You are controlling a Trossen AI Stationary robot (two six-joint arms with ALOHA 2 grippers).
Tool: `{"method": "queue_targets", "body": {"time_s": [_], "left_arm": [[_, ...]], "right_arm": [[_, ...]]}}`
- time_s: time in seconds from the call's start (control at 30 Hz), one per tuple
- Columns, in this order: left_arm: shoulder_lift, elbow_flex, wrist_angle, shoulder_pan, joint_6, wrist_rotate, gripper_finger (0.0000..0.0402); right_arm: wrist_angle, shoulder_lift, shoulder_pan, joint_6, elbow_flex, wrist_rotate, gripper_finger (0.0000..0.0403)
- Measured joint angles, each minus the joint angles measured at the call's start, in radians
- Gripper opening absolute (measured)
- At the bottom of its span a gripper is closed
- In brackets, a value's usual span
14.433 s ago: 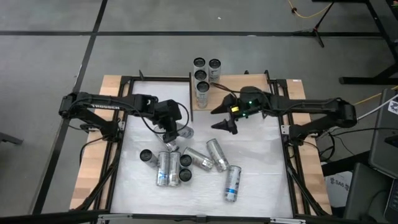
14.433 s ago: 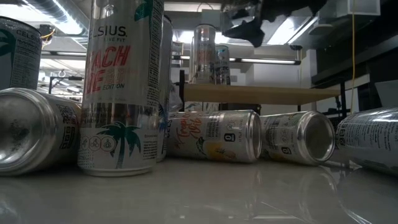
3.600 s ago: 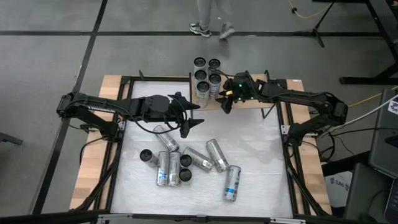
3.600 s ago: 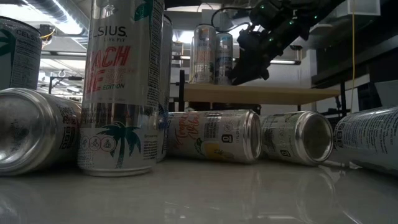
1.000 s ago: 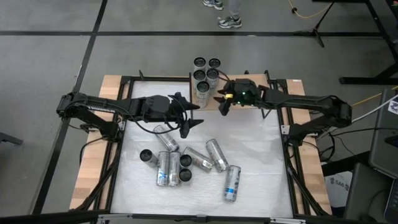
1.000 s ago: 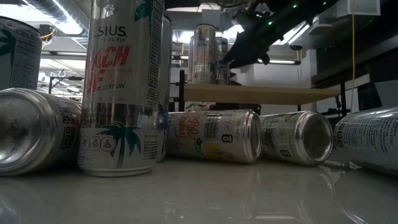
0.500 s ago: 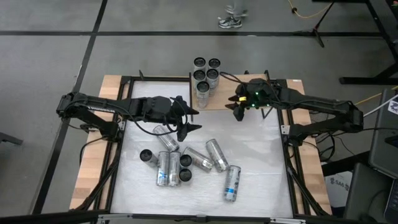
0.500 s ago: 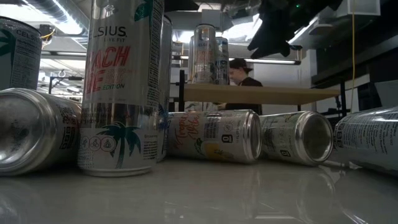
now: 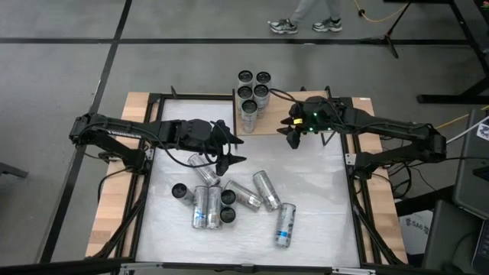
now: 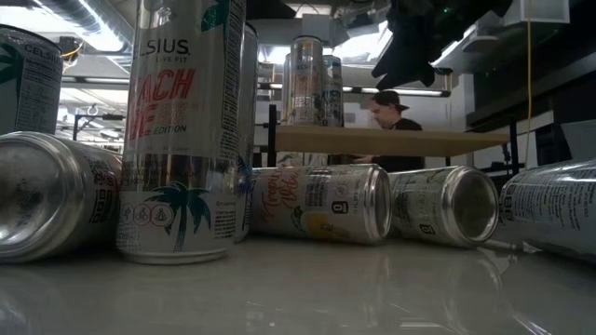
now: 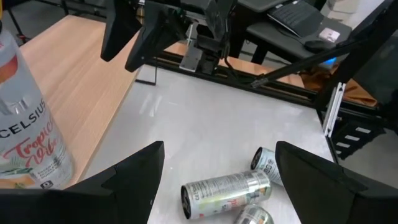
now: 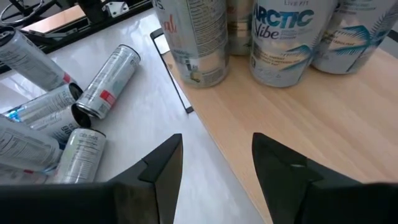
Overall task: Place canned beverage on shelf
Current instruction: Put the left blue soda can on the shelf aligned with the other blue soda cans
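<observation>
The shelf (image 9: pixel 267 124), a pale wood board, stands at the table's far edge, and several canned beverages (image 9: pixel 252 92) stand upright on its left end, also seen in the right wrist view (image 12: pixel 283 37). My right gripper (image 9: pixel 293 136) hovers over the shelf's near edge, right of those cans, narrowly open and empty (image 12: pixel 217 155). My left gripper (image 9: pixel 238 150) hangs open and empty over the white table (image 11: pixel 217 162), left of the shelf. More cans (image 9: pixel 225 195) lie and stand on the table below it.
A can (image 9: pixel 202 169) lies on its side just near of my left gripper. Further cans (image 9: pixel 284 224) lie toward the table's near middle. The shelf's right half (image 9: pixel 325 122) is bare wood. A person (image 10: pixel 391 112) shows beyond the table.
My right gripper has drawn back from the cans on the shelf toward the table's right edge, tipping further down. My left gripper has risen and moved to the right. A person has walked past behind the shelf.
</observation>
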Motion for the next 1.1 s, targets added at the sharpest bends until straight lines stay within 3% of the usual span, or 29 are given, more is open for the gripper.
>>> {"method": "queue_targets", "body": {"time_s": [0.63, 0.77, 1.1], "left_arm": [[0.0, 0.0, 0.001, 0.0, 0.0, 0.0, 0.0304], [0.0, 0.0, 0.001, 0.0, 0.001, 0.0, 0.0304], [0.0, 0.0, 0.002, 0.0, 0.001, 0.0, 0.0304]], "right_arm": [[-0.003, 0.003, 0.0, -0.001, -0.001, -0.011, 0.0187], [-0.003, 0.003, 0.0, -0.001, -0.001, -0.011, 0.0225], [-0.044, 0.003, 0.0, -0.001, -0.001, -0.027, 0.0384]]}}
